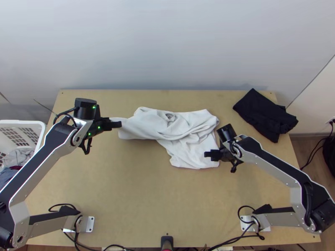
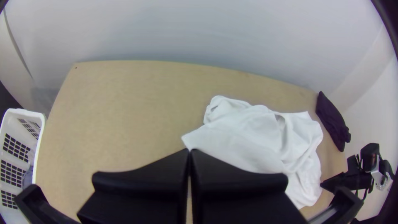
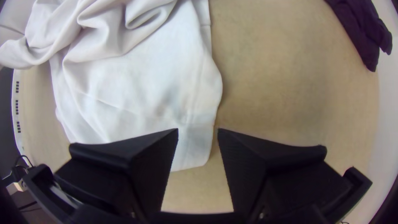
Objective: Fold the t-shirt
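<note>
Left fingers (image 1: 115, 124) pinch a pointed end of the wrinkled white t-shirt (image 1: 184, 125); right fingers (image 1: 209, 154) stand apart.

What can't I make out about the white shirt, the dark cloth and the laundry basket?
- Top view: the white shirt's inner layers, hidden by its folds.
- Left wrist view: the pinched bit, covered by the left gripper.
- Top view: the dark cloth's garment type, hidden by its folding.
- Top view: the basket's far side, cut off by the left edge.
</note>
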You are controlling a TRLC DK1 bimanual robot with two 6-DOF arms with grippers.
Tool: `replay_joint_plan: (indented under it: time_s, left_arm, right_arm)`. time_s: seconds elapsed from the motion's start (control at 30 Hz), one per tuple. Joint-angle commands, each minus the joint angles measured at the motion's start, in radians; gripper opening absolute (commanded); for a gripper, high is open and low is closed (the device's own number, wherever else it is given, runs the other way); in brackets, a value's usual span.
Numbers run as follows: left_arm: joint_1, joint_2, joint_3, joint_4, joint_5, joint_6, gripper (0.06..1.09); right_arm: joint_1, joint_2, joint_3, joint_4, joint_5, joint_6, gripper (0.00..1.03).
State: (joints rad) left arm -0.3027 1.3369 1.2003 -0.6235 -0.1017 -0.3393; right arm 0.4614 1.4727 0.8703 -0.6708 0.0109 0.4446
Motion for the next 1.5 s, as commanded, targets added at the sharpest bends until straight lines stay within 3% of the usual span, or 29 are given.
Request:
replay_joint_plan:
  time_s: [0.0, 0.37, 0.53, 0.57, 0.67, 0.77, 1.0, 1.17, 1.27, 1.47]
  left_arm:
    - [0.001, 0.004, 0.005, 0.001, 0.0, 0.002, 0.1]
    - [0.007, 0.004, 0.004, 0.001, 0.0, 0.005, 0.1]
    - [0.001, 0.007, 0.004, -0.001, 0.0, 0.002, 0.1]
    - [0.001, 0.007, 0.004, 0.001, 0.0, 0.002, 0.1]
    - [0.002, 0.007, 0.005, -0.001, 0.0, 0.003, 0.1]
    - [0.004, 0.007, 0.005, -0.001, 0.0, 0.003, 0.1]
    - [0.019, 0.001, 0.044, 0.001, -0.01, 0.0, 0.1]
    - [0.105, 0.013, 0.183, -0.002, -0.01, -0.018, 0.1]
    - [0.159, 0.03, 0.298, -0.019, -0.01, -0.029, 0.1]
    - [0.241, 0.056, 0.521, -0.051, -0.01, -0.044, 0.09]
  right_arm:
    - [-0.006, 0.0, -0.019, -0.009, 0.009, 0.005, 0.56]
    - [0.023, 0.04, -0.024, -0.01, 0.008, 0.008, 0.56]
    - [0.034, 0.06, -0.013, -0.012, -0.042, 0.017, 0.55]
    - [0.034, 0.064, -0.01, -0.01, -0.057, 0.019, 0.53]
    - [0.034, 0.087, 0.004, -0.006, -0.08, 0.016, 0.25]
    - [0.043, 0.109, 0.015, -0.004, -0.083, 0.013, 0.1]
    - [0.034, 0.034, 0.078, -0.015, -0.066, 0.013, 0.03]
    - [-0.046, -0.022, 0.294, -0.101, 0.029, -0.012, 0.03]
    - [-0.096, -0.014, 0.486, -0.187, 0.029, -0.035, 0.03]
    - [-0.145, -0.005, 0.8, -0.216, 0.027, -0.05, 0.03]
